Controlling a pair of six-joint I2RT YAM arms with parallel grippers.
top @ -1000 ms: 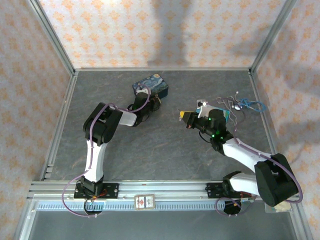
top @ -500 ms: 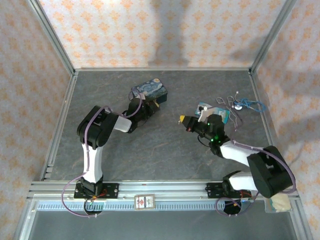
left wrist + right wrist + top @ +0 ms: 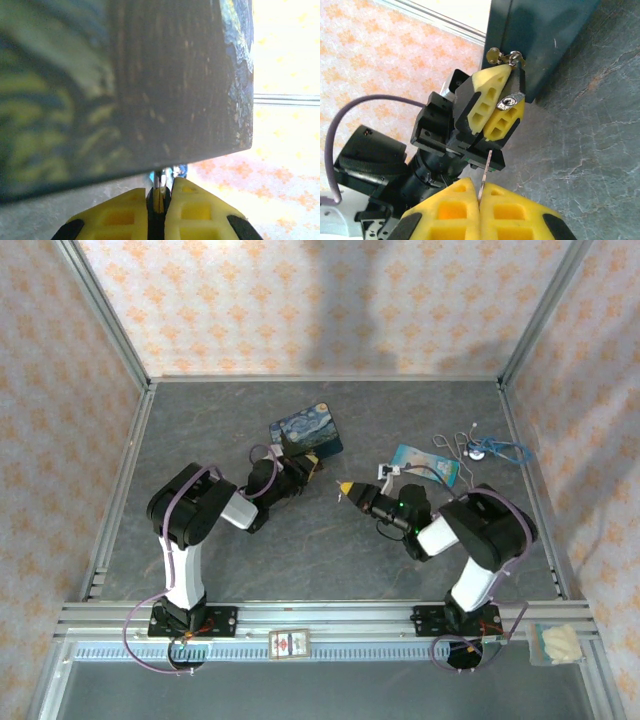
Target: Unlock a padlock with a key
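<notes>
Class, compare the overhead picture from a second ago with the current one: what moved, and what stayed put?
The right gripper, shut on the key, swung left toward the left gripper, its elbow folding in. The left gripper, clamped on the padlock, and the blue tin shifted slightly nearer, the tin turning. The blue and pale cords stayed put.

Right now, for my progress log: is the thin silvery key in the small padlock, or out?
Out: the thin silvery key, pinched in the right gripper, ends short of the small padlock in the left gripper.
</notes>
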